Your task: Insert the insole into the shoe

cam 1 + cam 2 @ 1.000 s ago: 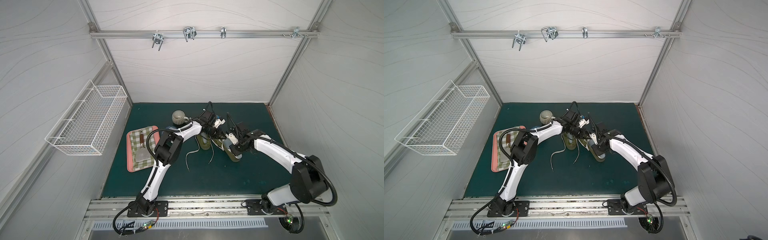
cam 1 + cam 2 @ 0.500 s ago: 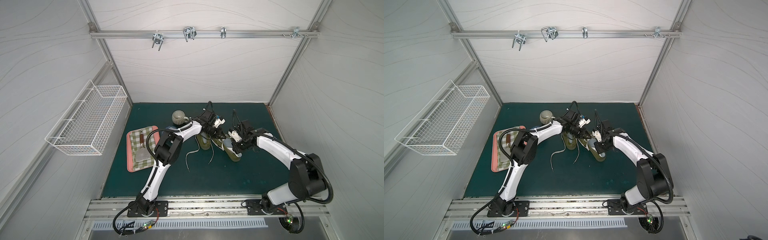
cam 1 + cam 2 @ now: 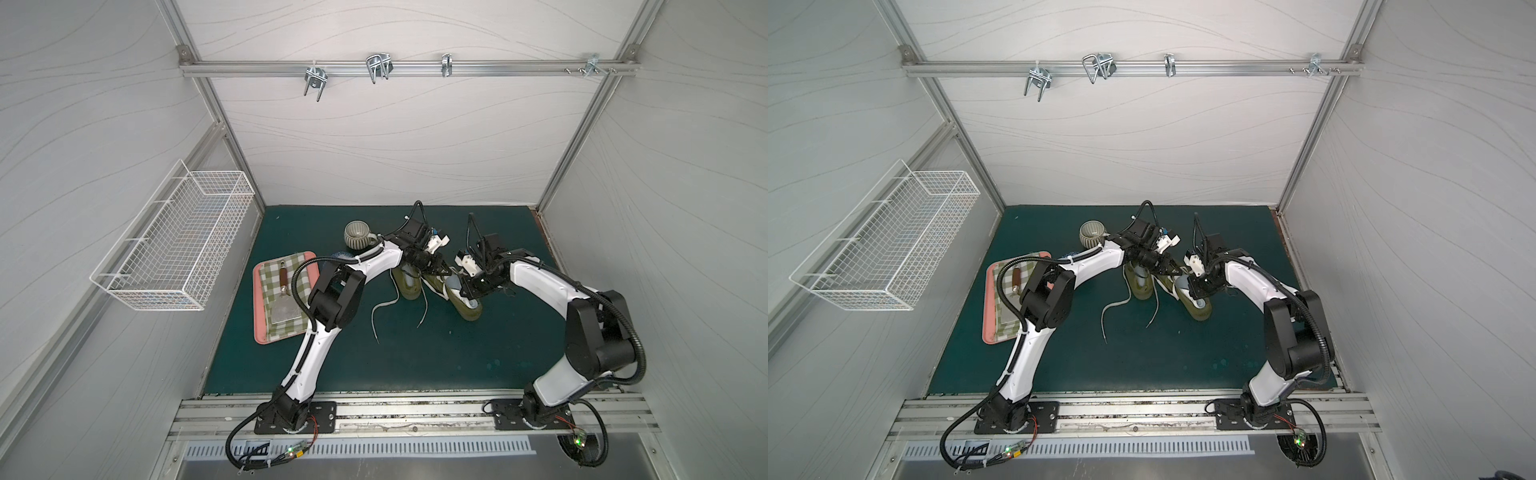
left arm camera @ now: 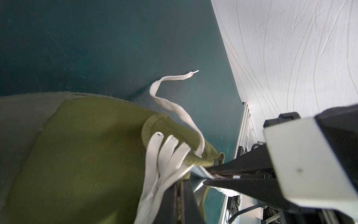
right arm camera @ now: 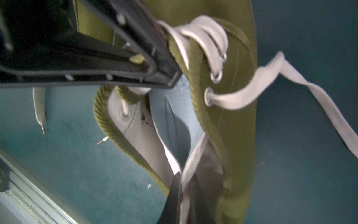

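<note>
Enclosure: white grained wall panels (image 3: 395, 137), aluminium-framed. Upper centre: rail (image 3: 498, 68) with metal hooks (image 3: 377, 68). Left: white wire basket (image 3: 178, 249), wall-mounted. Floor: dark green mat (image 3: 415, 357). Bottom: slotted metal track (image 3: 415, 411). Lighting: even.

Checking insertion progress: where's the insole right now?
In the right wrist view, the pale blue insole sits creased inside the green shoe on the right arm's side, its end pinched by the right gripper.
</note>
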